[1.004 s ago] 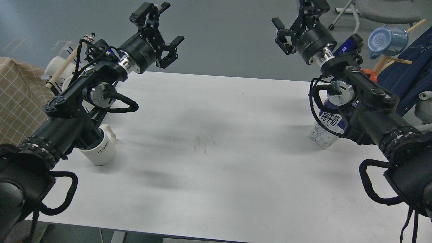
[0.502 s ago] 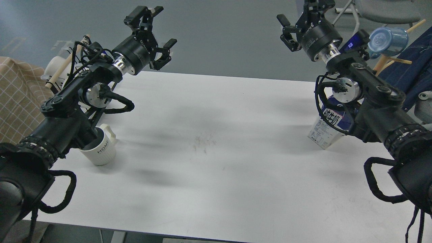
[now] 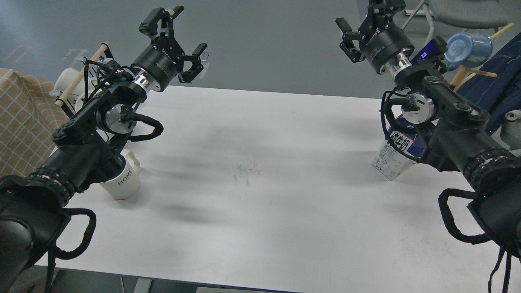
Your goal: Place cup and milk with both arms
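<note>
Cup (image 3: 122, 181) sits near the left edge of the white surface (image 3: 260, 195), low under the left claw (image 3: 175, 38). Milk (image 3: 397, 156) stands near the right edge, below the right claw (image 3: 368, 20). Both claws are spread apart and empty. Each must reach down and back.

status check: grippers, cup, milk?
Left gripper and right gripper open, empty, raised. Cup and milk carton upright on table, partly hidden under arms.
</note>
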Robot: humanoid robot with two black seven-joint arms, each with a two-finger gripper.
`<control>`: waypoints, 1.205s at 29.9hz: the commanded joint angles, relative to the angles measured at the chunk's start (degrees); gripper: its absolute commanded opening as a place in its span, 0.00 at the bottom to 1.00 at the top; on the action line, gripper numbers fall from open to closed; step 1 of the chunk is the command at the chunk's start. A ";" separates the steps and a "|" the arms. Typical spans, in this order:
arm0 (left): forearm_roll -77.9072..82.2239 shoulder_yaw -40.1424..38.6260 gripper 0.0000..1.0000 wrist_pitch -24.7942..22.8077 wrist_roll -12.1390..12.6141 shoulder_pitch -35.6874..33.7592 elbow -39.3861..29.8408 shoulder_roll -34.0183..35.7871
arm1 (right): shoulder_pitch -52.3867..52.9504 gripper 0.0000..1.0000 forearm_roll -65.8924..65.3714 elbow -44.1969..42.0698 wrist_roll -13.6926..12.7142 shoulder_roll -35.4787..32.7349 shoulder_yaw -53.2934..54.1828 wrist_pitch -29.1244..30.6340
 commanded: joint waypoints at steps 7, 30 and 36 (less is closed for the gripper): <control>-0.37 0.07 0.98 0.00 0.47 0.56 -1.81 -0.10 | -0.15 1.00 0.00 -0.31 0.00 0.33 -0.01 0.00; 12.89 5.52 0.98 0.00 0.29 4.95 -17.17 10.61 | -0.15 1.00 0.00 -0.22 0.00 1.12 0.08 0.00; 26.76 11.66 0.98 0.00 0.56 5.92 -31.57 26.58 | -0.15 1.00 0.00 -0.14 0.00 1.12 0.08 0.00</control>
